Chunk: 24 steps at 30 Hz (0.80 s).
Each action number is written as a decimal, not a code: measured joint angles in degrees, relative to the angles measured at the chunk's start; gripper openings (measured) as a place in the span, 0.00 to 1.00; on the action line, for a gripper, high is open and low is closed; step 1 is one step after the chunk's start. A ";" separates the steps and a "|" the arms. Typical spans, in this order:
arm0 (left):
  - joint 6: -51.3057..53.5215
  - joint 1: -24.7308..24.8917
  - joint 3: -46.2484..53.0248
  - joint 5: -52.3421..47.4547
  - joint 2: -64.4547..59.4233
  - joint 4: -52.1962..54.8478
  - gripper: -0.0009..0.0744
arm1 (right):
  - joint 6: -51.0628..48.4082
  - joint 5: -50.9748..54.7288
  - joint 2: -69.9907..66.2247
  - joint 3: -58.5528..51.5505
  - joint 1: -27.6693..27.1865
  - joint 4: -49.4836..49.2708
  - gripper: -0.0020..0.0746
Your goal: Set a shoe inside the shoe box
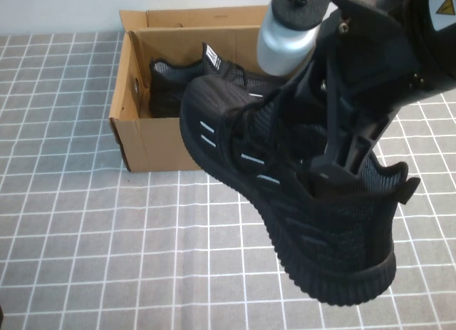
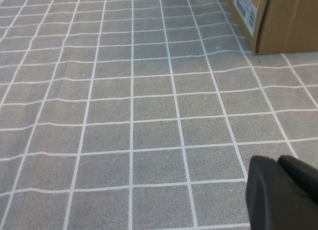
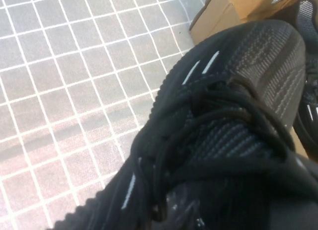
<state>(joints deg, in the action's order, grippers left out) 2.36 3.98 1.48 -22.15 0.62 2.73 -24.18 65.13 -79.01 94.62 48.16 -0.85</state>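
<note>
a black knit sneaker, the shoe, is held in the air above a tabletop covered in a grey cloth with a white grid. its upper is ribbed and stretchy, marked with short white dashes along the side, and its thick sole is ridged all around the heel. black laces are looped loosely over the tongue. the toe is pointed toward the shoe box, a brown corrugated cardboard box with raised flaps, and is seen just over the box's front wall. inside the box a second black sneaker with a white tongue label is lying.

the right gripper is reached down from the upper right, its black plastic fingers pushed into the shoe's collar and clamped on the knit there. in the right wrist view the laces and toe fill the frame, with a box corner beyond.

the left gripper is seen only in the left wrist view, low over bare cloth, with a box corner well apart from it. its fingers are pressed together, with nothing between them.
</note>
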 joint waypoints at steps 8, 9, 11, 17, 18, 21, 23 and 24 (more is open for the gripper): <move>0.00 0.00 0.00 0.00 0.00 0.00 0.01 | -0.12 0.26 0.00 0.08 0.00 0.00 0.02; 0.00 0.00 0.00 0.00 0.00 0.00 0.01 | -0.12 0.36 0.00 0.08 0.00 0.00 0.02; 0.00 0.00 0.00 0.00 0.00 0.00 0.01 | -0.12 0.49 0.00 0.08 0.00 0.00 0.02; -1.17 0.00 0.00 5.04 0.00 -0.46 0.01 | -0.12 2.06 0.00 0.08 0.00 0.00 0.02; -2.36 0.00 0.00 7.77 0.00 -2.39 0.01 | 0.45 2.18 -0.11 0.08 0.00 0.00 0.02; -7.16 0.00 0.00 16.07 0.00 -8.71 0.01 | 1.60 2.27 -0.77 0.13 0.00 0.00 0.02; -9.33 0.00 0.00 21.54 0.00 -10.72 0.01 | 2.00 2.27 -1.46 0.13 0.00 0.00 0.02; -10.52 0.00 0.00 23.68 0.00 -11.36 0.01 | 2.22 2.27 -1.75 0.21 0.00 0.00 0.02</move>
<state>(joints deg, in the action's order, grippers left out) -8.16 3.98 1.48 1.53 0.62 -8.63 -21.96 67.40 -80.76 94.83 48.16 -0.85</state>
